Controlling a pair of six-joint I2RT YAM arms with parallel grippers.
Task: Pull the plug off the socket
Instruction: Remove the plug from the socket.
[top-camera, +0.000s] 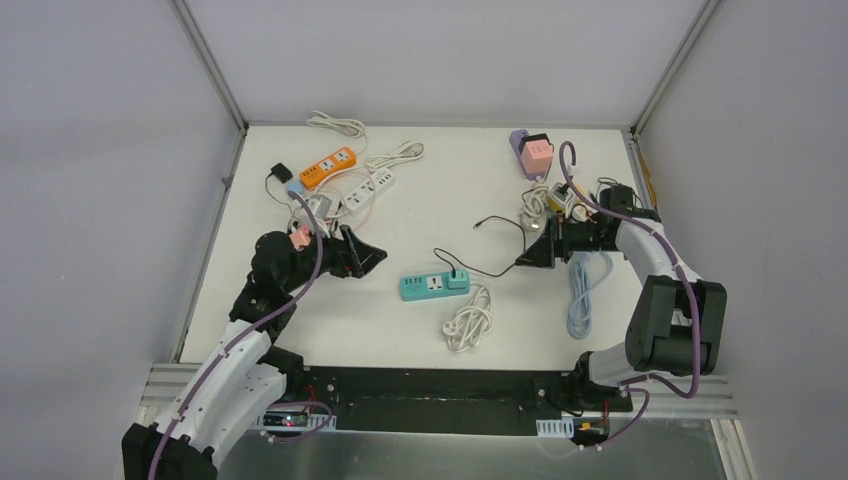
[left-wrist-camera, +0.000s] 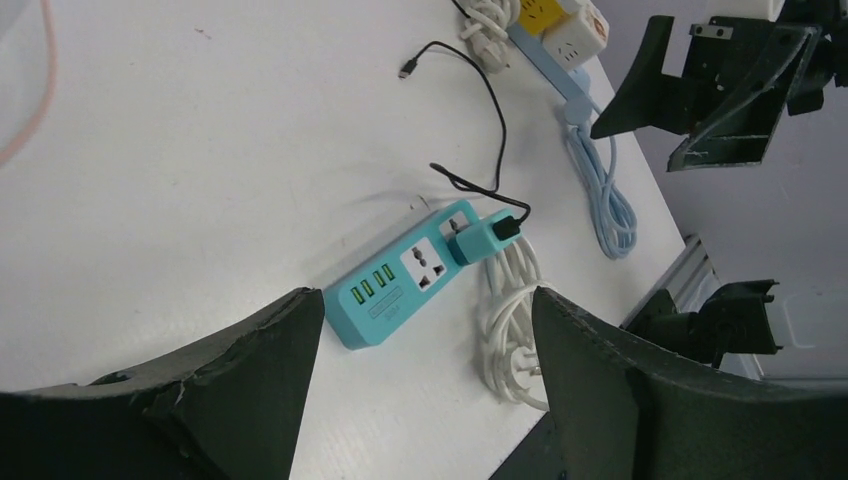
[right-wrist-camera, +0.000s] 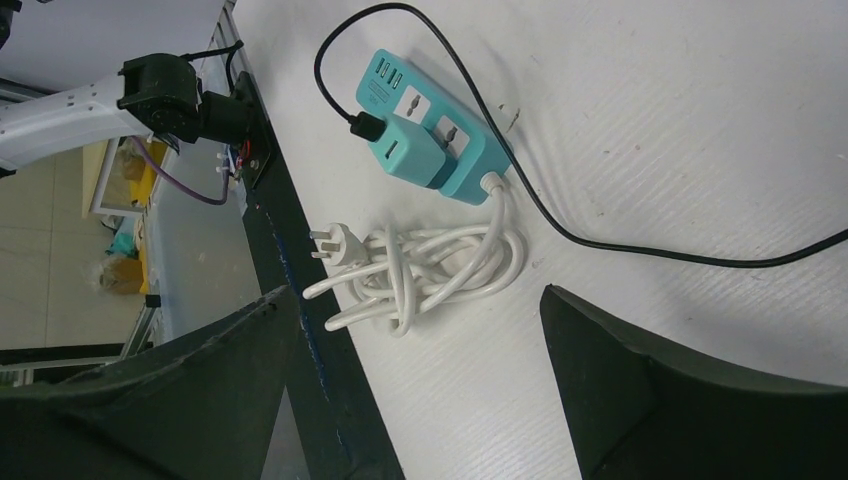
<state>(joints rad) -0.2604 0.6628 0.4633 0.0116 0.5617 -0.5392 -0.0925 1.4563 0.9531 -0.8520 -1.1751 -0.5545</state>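
The socket is a teal power strip (top-camera: 428, 287) lying flat at the table's middle, also seen in the left wrist view (left-wrist-camera: 392, 288) and the right wrist view (right-wrist-camera: 452, 135). A teal plug (top-camera: 458, 280) (left-wrist-camera: 476, 240) (right-wrist-camera: 410, 152) sits in its right end, with a thin black cable (top-camera: 492, 247) running off toward the back. My left gripper (top-camera: 372, 252) (left-wrist-camera: 428, 292) hangs open to the strip's left, apart from it. My right gripper (top-camera: 528, 250) (right-wrist-camera: 416, 290) stands open to the strip's right, nothing between its fingers.
A coiled white cord (top-camera: 468, 322) with a bare plug lies just in front of the strip. An orange strip (top-camera: 328, 167) and a white strip (top-camera: 368, 192) lie back left. A pink-and-purple adapter (top-camera: 535, 155), cube sockets (top-camera: 560, 195) and a light-blue cable (top-camera: 582, 295) are on the right.
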